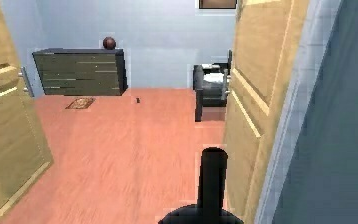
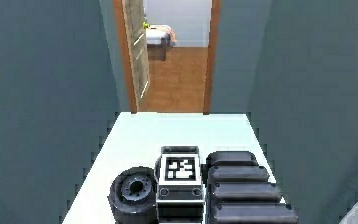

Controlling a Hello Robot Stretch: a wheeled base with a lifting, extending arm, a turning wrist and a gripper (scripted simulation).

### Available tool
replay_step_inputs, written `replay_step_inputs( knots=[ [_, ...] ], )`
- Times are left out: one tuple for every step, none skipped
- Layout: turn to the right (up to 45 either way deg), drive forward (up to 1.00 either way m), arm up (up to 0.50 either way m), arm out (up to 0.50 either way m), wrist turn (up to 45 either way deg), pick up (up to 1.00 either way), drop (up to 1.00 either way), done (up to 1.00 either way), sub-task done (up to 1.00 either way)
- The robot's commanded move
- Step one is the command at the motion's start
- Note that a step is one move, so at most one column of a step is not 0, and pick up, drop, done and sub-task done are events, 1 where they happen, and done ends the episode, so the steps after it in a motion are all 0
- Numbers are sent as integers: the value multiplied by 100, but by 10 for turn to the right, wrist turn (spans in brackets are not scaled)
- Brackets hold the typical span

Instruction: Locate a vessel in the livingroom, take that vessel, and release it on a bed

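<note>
A small round dark-red thing (image 1: 109, 43) stands on top of a dark dresser (image 1: 79, 72) against the far wall at the forward view's left. At the arm side view's bottom edge lies the pulled-in arm (image 2: 242, 185), dark and ribbed, with a white square with black marks (image 2: 179, 168) beside it. Left of that square sits the gripper's dark round body (image 2: 134, 192). Its far end cannot be made out, so I cannot tell whether it holds anything.
A wooden door leaf (image 1: 257, 100) stands close at the forward view's right, and a wooden panel (image 1: 5, 110) at its left. On the wood floor lie a small mat (image 1: 79, 103) and a tiny dark thing (image 1: 136, 99). A dark-framed bed (image 1: 212, 88) stands far right. Teal walls flank a far doorway (image 2: 177, 60).
</note>
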Motion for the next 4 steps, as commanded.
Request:
replay_step_inputs(
  knots=[
    [-150,0,0,0,0,0,0,0,0],
    [0,45,0,0,0,0,0,0,0],
    [-120,0,0,0,0,0,0,0,0],
    [0,15,0,0,0,0,0,0,0]
  ],
)
